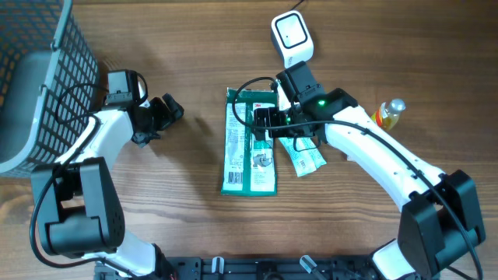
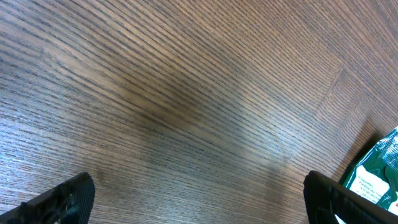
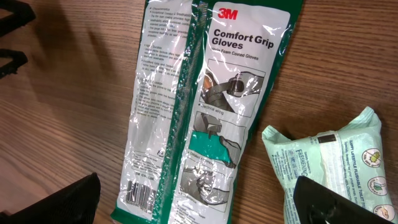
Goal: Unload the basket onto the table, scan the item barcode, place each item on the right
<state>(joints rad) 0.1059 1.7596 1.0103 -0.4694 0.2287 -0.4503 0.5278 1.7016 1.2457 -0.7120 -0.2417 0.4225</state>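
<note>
Overhead, the 3M Comfort Grip Gloves pack (image 1: pixel 261 159) lies flat near the middle of the wooden desk (image 1: pixel 194 202), label side up. Its other printed panel (image 1: pixel 233 148) lies across a green seam on the side toward the left arm. In the right wrist view a barcode (image 3: pixel 138 200) shows near the lower corner of the pack (image 3: pixel 158 93). The right claw (image 1: pixel 264 124) hangs over the pack with its jaws spread wide and nothing between them. A pale green wipes packet (image 1: pixel 303 159) lies just beside the gloves, under the right arm. The white scanner (image 1: pixel 292 35) stands at the far edge of the desk, beyond the pack. The left claw (image 1: pixel 159 117) is well apart from them over bare wood, also wide open and empty. A small yellow bottle (image 1: pixel 391 113) stands past the right arm, and a dark wire basket (image 1: pixel 39 78) sits at the left arm's corner.
</note>
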